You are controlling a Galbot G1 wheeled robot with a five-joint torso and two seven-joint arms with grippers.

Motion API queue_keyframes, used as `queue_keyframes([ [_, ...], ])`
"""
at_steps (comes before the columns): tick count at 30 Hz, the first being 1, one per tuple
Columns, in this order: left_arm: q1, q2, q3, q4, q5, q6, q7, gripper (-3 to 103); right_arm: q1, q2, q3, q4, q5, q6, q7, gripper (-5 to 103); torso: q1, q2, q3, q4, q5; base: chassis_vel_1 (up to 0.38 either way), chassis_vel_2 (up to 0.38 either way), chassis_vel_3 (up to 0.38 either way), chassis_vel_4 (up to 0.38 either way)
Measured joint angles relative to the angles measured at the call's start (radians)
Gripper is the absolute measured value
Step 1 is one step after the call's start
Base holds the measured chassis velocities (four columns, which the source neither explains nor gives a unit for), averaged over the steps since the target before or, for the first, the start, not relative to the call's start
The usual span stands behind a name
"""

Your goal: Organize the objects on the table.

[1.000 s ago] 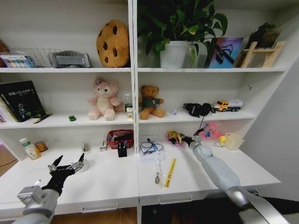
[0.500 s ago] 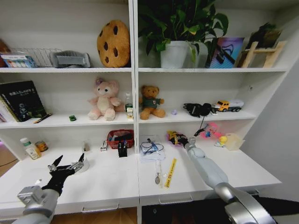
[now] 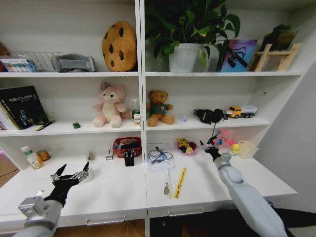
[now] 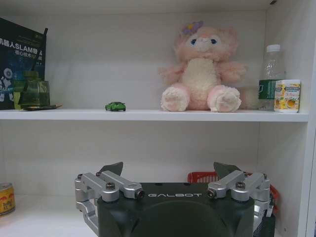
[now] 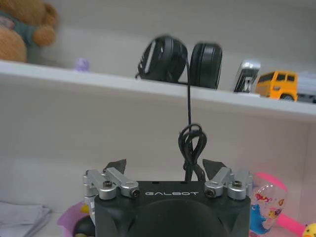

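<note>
- The left gripper [image 3: 72, 174] hovers over the left part of the white desk [image 3: 113, 192], fingers spread, grasping nothing.
- The right gripper [image 3: 211, 145] hangs released above the desk's right side, near the headphones [image 5: 181, 62] cable.
- A green toy car [image 4: 115, 106] sits on the shelf [image 4: 148, 115] beside the pink plush [image 4: 202, 69].

White shelving [image 3: 140, 74] is set against a pale wall and divided by an upright panel. A white counter [image 3: 118, 192] with metal-handled drawers [image 3: 181, 212] is joined below it. Brown floor [image 3: 6, 168] is seen at the left edge.
</note>
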Motion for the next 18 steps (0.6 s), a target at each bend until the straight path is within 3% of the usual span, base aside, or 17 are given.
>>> queue_keyframes([
  [1,0.000,0.000,0.000,0.000,0.000,0.000,0.000,100,0.000,0.000,0.000,0.000,0.000,0.000,0.000,86,0.000,0.000,0.000,0.0000,0.0000,0.000,0.000,0.000,0.000],
  [4,0.000,0.000,0.000,0.000,0.000,0.000,0.000,100,-0.247,0.012,0.124,0.244,0.007,-0.029,0.019,99,0.000,0.000,0.000,0.0000,-0.0002,0.000,0.000,0.000,0.000],
  [8,0.000,0.000,0.000,0.000,0.000,0.000,0.000,100,-0.364,0.045,0.173,0.370,0.006,-0.045,0.025,100,0.000,0.000,0.000,0.0005,-0.0004,0.000,0.000,0.000,0.000],
  [14,0.000,0.000,0.000,0.000,0.000,0.000,0.000,100,-0.651,0.180,0.313,0.581,-0.046,-0.058,-0.005,100,0.000,0.000,0.000,-0.0002,-0.0005,0.000,0.000,0.000,0.000],
  [18,0.000,0.000,0.000,0.000,0.000,0.000,0.000,100,-0.695,0.222,0.343,0.627,-0.051,-0.059,0.002,100,0.000,0.000,0.000,0.0001,-0.0006,0.000,0.000,0.000,0.000],
])
